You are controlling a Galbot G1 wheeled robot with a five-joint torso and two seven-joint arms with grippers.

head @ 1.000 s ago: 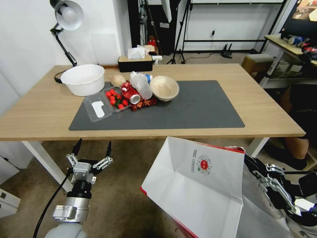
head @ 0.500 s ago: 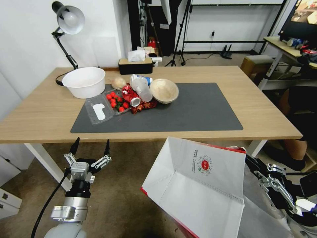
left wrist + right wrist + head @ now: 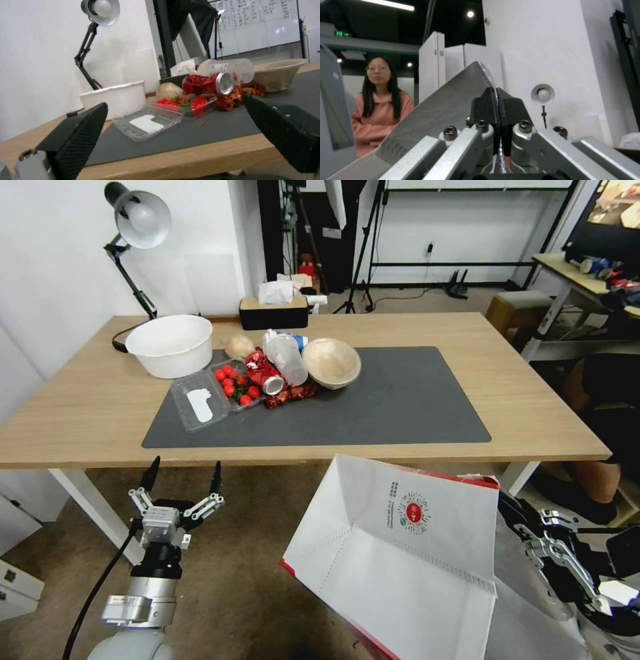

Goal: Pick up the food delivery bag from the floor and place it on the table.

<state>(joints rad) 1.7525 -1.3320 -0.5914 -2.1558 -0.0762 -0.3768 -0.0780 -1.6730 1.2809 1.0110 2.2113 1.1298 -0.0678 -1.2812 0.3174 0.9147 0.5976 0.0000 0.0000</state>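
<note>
The food delivery bag [image 3: 407, 553], white with a small round red logo and red edges, hangs tilted in the air at the lower right, above the floor [image 3: 247, 580] and just in front of the table's [image 3: 533, 413] front edge. My right gripper [image 3: 513, 513] holds it from the right side. In the right wrist view that gripper [image 3: 496, 105] is shut on the bag's silver foil-lined edge [image 3: 446, 107]. My left gripper [image 3: 181, 477] stands open with nothing in it, low at the left, below the table's edge. The left wrist view shows its fingers [image 3: 76, 140] wide apart.
On the dark grey mat [image 3: 413, 400] lie a clamshell of tomatoes [image 3: 220, 390], a red can [image 3: 267, 377], a plastic bottle [image 3: 285, 355] and a paper bowl [image 3: 331, 361]. A white bowl [image 3: 170, 343], a lamp [image 3: 137, 227] and a tissue box [image 3: 273, 310] stand behind. The mat's right half is bare.
The head camera rose a little a second ago, shifting the whole picture. The bag stays in my right gripper and has risen slightly. The left gripper is unchanged.
</note>
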